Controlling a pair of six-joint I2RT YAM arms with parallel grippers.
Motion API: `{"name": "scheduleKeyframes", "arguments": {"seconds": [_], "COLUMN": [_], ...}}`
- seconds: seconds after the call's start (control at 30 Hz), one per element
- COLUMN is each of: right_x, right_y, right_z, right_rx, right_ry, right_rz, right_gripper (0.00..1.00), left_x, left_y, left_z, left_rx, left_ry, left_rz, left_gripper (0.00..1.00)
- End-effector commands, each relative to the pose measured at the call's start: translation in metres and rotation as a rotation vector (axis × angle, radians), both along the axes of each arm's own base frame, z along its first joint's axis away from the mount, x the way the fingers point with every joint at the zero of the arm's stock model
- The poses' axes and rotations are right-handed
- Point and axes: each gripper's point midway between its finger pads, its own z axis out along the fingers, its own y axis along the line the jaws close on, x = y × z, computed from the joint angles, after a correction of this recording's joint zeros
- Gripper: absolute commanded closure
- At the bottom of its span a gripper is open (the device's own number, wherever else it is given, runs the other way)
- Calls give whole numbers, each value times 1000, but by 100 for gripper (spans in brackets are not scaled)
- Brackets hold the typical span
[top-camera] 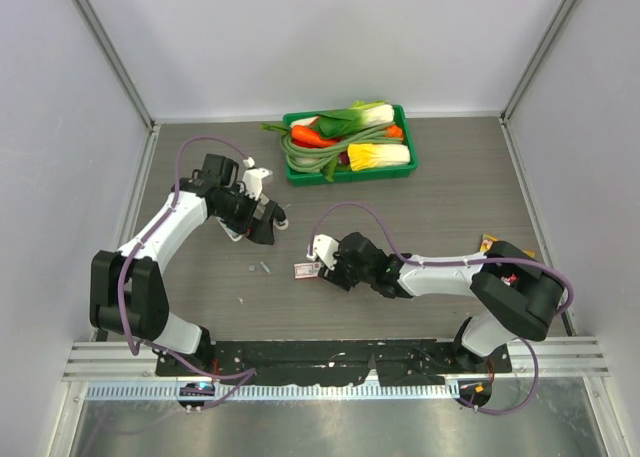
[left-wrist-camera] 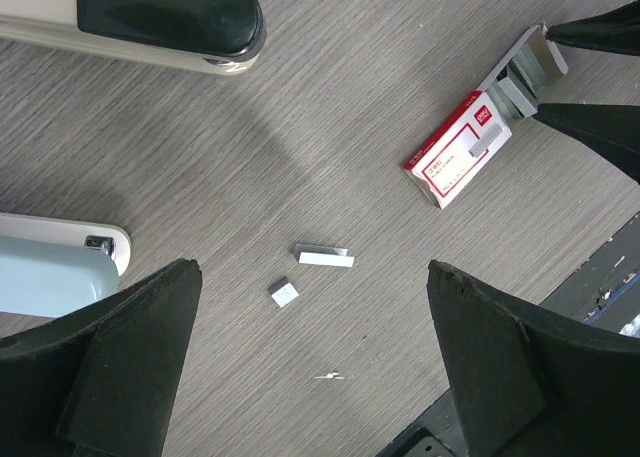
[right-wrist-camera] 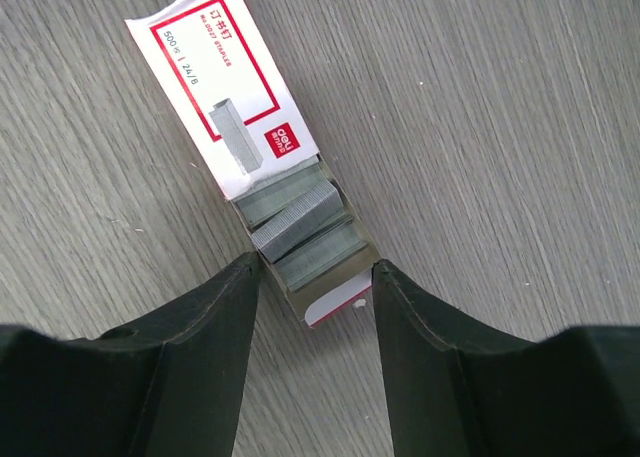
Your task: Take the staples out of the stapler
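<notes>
The stapler shows in the left wrist view as two spread parts: a pale blue and white arm [left-wrist-camera: 50, 275] at the left edge and a black-and-cream arm [left-wrist-camera: 160, 22] at the top. Loose staples lie on the table: a strip [left-wrist-camera: 323, 255], a short piece [left-wrist-camera: 284, 293] and a tiny single one [left-wrist-camera: 331, 377]; they also show in the top view [top-camera: 264, 267]. My left gripper [top-camera: 262, 219] is open and empty above them. My right gripper [right-wrist-camera: 312, 272] is part open around the tray end of a white-and-red staple box [right-wrist-camera: 225, 87], whose pulled-out tray holds grey staple strips [right-wrist-camera: 300, 222].
A green tray [top-camera: 350, 175] of toy vegetables stands at the back. A small orange item [top-camera: 490, 243] lies by the right arm. The black base rail [top-camera: 400, 355] runs along the near edge. The staple box [left-wrist-camera: 455, 149] lies right of the loose staples.
</notes>
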Motion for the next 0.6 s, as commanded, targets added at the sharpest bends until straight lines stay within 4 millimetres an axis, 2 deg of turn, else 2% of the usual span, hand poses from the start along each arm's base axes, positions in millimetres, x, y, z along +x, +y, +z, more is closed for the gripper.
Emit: {"name": "scheduleKeyframes", "arguments": {"seconds": [0.0,0.57], "right_x": [11,8], "right_y": [21,27], "right_z": [23,26], "right_rx": [79,110], "right_ry": [-50,-46], "right_rz": [24,50], "right_gripper": [47,51], "left_x": [-2,-3], "left_y": [2,2], "left_z": [3,1], "left_rx": [-5,-6], "left_ry": [-17,-10], "left_rz": [-14,-17], "left_gripper": [0,0]}}
